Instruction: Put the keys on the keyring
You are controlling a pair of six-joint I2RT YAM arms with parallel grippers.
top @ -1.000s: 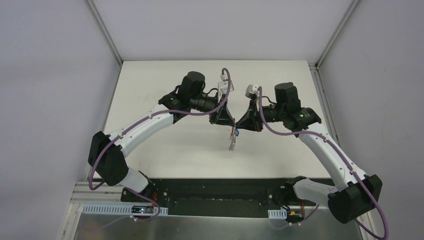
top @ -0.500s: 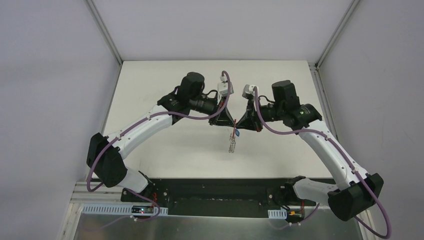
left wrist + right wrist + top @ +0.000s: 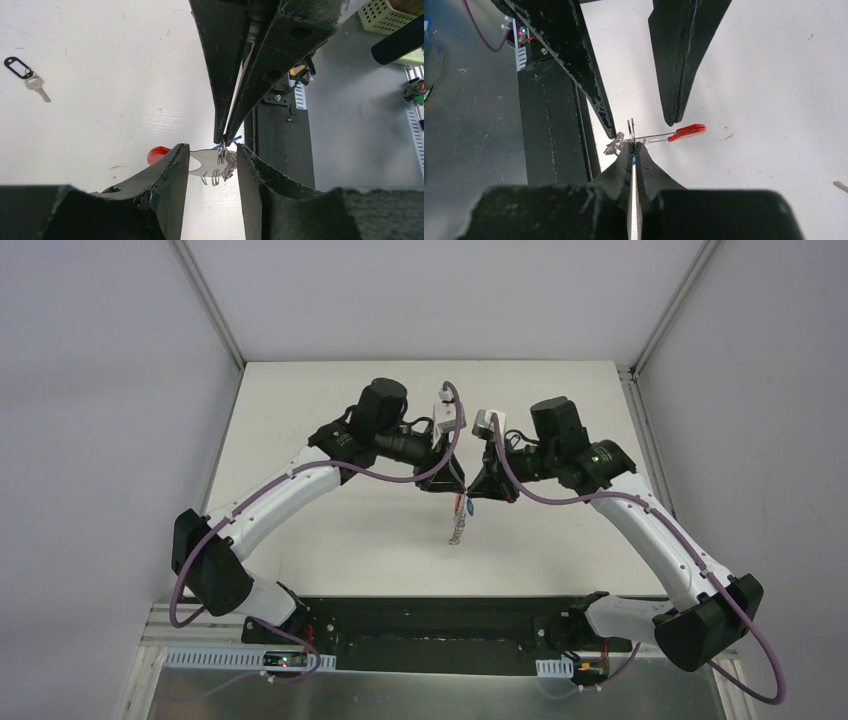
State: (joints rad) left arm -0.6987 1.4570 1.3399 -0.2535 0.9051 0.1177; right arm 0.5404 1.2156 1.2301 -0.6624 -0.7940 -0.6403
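Hanging in mid-air over the table [image 3: 330,540], the keyring [image 3: 459,525] dangles toward 6 o'clock from the two arms' meeting point, chain loose, red tab [image 3: 686,131] sticking out at 3 o'clock of the right fingertips in the right wrist view. Right gripper [image 3: 634,149] is pressed together, pinching the keyring at its top rings. A blue key [image 3: 471,506] sits right at that pinch; can't tell if it's threaded on. Left gripper [image 3: 211,150] is spread, one finger either side of the rings, touching nothing that I can see. Silver key [image 3: 31,80] with a dark head lies flat on the table at 10 o'clock in the left wrist view, well apart. Risks: the one-point pinch on thin metal may let the keyring twist or slip out. If the left closes off-centre, it could knock the rings loose. A swinging chain would spoil alignment. The flat silver key looks hard to pick up.
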